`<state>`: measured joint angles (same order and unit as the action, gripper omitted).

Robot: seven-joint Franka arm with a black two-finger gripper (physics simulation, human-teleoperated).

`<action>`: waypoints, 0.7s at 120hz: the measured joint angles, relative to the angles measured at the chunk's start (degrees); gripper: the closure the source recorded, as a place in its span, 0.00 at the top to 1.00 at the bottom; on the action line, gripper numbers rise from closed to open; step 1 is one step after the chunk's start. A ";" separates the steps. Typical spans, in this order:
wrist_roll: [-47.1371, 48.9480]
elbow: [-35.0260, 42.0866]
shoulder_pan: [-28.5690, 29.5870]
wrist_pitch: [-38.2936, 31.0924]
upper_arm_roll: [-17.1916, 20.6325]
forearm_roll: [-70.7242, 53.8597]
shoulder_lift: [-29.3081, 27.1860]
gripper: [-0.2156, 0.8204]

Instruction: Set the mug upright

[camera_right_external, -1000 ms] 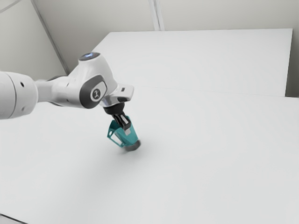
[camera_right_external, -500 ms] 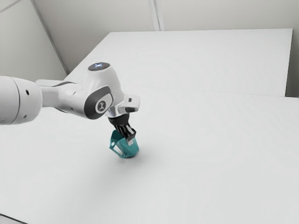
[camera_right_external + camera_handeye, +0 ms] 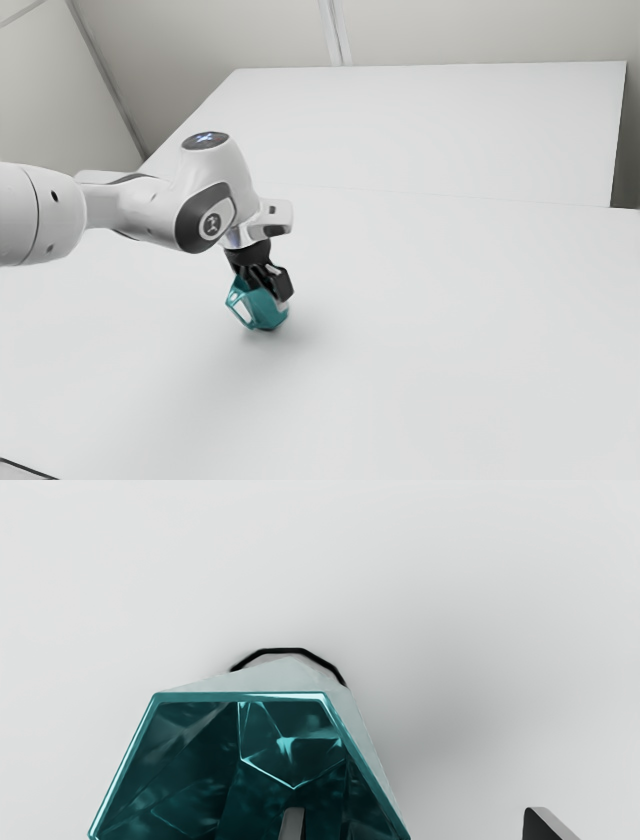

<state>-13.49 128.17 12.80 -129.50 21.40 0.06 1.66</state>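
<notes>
The black gripper [image 3: 273,290] is low over the teal faceted mug [image 3: 262,312], its fingers apart. The mug's base is down at the table, its handle faces the exterior view's left, and a slight lean cannot be ruled out. In the wrist view the open gripper [image 3: 415,815] straddles one wall of the mug [image 3: 200,760]: one fingertip [image 3: 293,822] is over or inside the mouth, the other stands outside, well away from the wall. A dark-edged base peeks out past the rim.
A white tabletop [image 3: 450,330] extends around the mug. Another white surface [image 3: 430,130] lies toward the back, with pale walls behind it. A dark line crosses the lower left corner of the exterior view.
The mug has come down and turned from a strong tilt to a more upright stance. My hand went down with it, then shifted slightly toward the exterior view's left, and the fingers have spread.
</notes>
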 joint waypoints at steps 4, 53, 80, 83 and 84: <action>0.11 -0.05 -0.10 0.02 0.22 0.01 -0.28 0.67; 1.75 -13.64 -1.49 7.07 1.68 -0.08 -3.03 0.77; 5.24 -34.16 -3.07 22.51 -0.59 -0.50 -0.15 0.79; 5.56 -35.87 -4.69 24.33 -2.41 -0.47 0.07 0.79; 5.67 -36.41 -5.29 24.93 -3.10 -0.46 0.11 0.79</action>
<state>-7.82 91.76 7.51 -104.57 18.30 -0.40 1.77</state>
